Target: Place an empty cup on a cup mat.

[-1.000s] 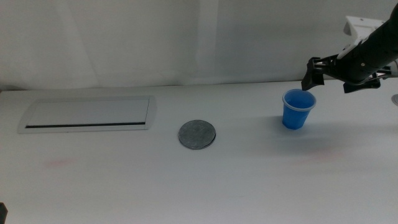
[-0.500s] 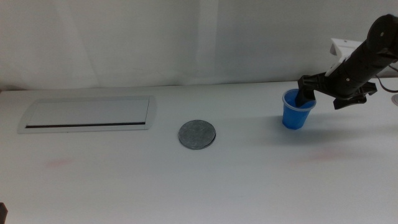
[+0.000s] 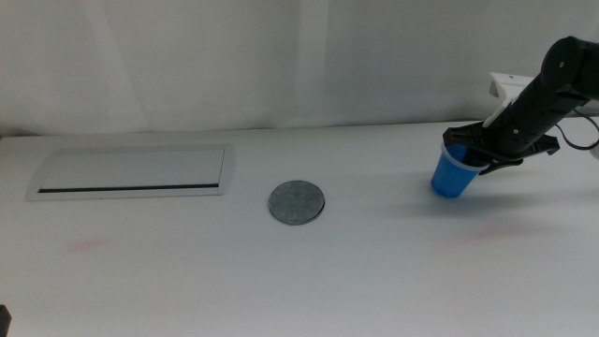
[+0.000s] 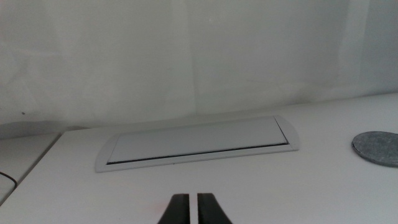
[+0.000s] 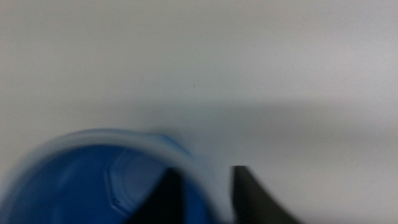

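gripping the tilted cup rim, right gripper fingers pinch narrow; cup mat well apart.

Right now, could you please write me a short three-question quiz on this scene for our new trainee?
1. True or false: the blue cup stands on the dark grey cup mat.
2. Which gripper grips the cup's rim?
A. the left gripper
B. the right gripper
C. neither
3. Fill in: in the middle view the cup is not upright but ____.

Key
1. False: the mat lies bare, well apart from the cup, between it and the white rectangular panel.
2. B: one jaw is inside the rim and one outside. The left gripper waits near the panel, jaws together.
3. Tilted: its rim leans toward the right arm.
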Robot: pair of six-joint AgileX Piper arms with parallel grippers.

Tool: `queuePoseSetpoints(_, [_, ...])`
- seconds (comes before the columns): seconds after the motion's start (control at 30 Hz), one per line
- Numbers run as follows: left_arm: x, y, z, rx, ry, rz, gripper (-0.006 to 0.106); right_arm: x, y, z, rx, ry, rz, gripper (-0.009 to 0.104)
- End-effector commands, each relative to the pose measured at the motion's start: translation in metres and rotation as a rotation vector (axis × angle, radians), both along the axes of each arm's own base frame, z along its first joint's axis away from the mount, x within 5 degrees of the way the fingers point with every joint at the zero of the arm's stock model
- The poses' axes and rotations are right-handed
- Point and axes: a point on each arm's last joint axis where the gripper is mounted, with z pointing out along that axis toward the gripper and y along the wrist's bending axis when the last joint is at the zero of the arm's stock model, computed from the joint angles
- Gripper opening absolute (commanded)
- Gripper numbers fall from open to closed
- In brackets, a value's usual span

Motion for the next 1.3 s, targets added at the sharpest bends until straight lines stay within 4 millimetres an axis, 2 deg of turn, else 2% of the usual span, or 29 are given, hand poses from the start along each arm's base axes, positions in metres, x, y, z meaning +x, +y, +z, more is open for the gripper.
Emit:
queuePoseSetpoints(0.0, [-0.002,0.0,-0.001,-0.016,-0.023,-0.005,-0.003,0.002,-0.001,0.0,-0.007,-0.012,0.002,0.011])
queuePoseSetpoints(0.03, [-0.002,0.0,-0.001,-0.016,-0.023,-0.005,-0.003,0.002,0.0,0.001,-0.007,-0.014,0.002,0.002])
queuePoseSetpoints(0.07, [-0.002,0.0,-0.001,-0.016,-0.023,-0.005,-0.003,0.002,0.0,0.002,-0.006,-0.018,0.0,-0.002])
queuePoseSetpoints(0.23, [-0.002,0.0,-0.001,-0.016,-0.023,-0.005,-0.003,0.005,0.001,0.014,-0.001,-0.024,0.008,-0.003])
queuePoseSetpoints(0.37, [-0.002,0.0,-0.001,-0.016,-0.023,-0.005,-0.003,0.007,0.008,0.046,0.013,-0.072,0.036,-0.003])
queuePoseSetpoints(0.53, [-0.002,0.0,-0.001,-0.016,-0.023,-0.005,-0.003,-0.001,0.04,0.089,0.039,-0.184,0.106,-0.003])
queuePoseSetpoints(0.7, [-0.002,0.0,-0.001,-0.016,-0.023,-0.005,-0.003,-0.011,0.088,0.111,0.077,-0.244,0.187,-0.003])
queuePoseSetpoints(0.77, [-0.002,0.0,-0.001,-0.016,-0.023,-0.005,-0.003,-0.016,0.113,0.111,0.095,-0.252,0.222,-0.003])
queuePoseSetpoints(0.97, [-0.002,0.0,-0.001,-0.016,-0.023,-0.005,-0.003,-0.023,0.165,0.096,0.115,-0.226,0.301,-0.003])
queuePoseSetpoints(1.1, [-0.002,0.0,-0.001,-0.016,-0.023,-0.005,-0.003,-0.025,0.187,0.081,0.118,-0.189,0.327,-0.003])
queuePoseSetpoints(1.27, [-0.002,0.0,-0.001,-0.016,-0.023,-0.005,-0.003,-0.023,0.205,0.063,0.114,-0.149,0.342,-0.003])
